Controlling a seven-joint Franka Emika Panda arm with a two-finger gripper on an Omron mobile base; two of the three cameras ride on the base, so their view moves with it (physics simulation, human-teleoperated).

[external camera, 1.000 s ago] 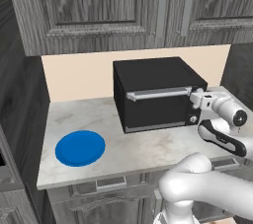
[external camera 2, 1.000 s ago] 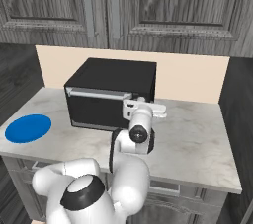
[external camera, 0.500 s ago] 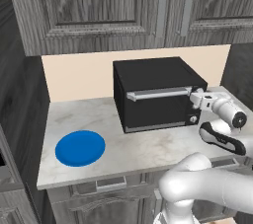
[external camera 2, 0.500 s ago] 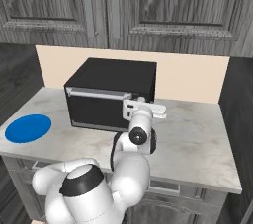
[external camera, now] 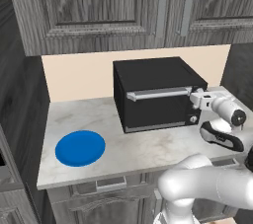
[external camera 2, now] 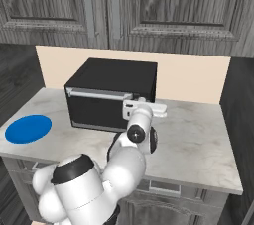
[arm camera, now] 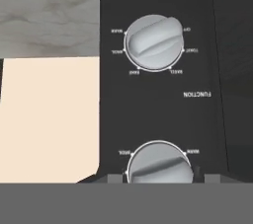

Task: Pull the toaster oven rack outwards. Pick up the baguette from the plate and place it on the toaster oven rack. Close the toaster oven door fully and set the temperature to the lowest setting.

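Marble counter (external camera: 128, 149), lower knob (arm camera: 159, 167) cut off

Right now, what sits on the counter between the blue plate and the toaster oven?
Nothing: in the left base view the stretch of marble counter between the plate and the toaster oven is bare. The right base view shows the same gap.

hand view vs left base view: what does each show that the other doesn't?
Hand view alone: two silver knobs up close, the upper knob ringed by tiny labels with the word FUNCTION printed beside it, and the lower knob at the bottom edge, a dark fingertip on either side of it.

Left base view alone: the bare blue plate, the closed toaster oven door with its bar handle, the upper cabinets.

Both: the toaster oven, marble counter, beige backsplash.
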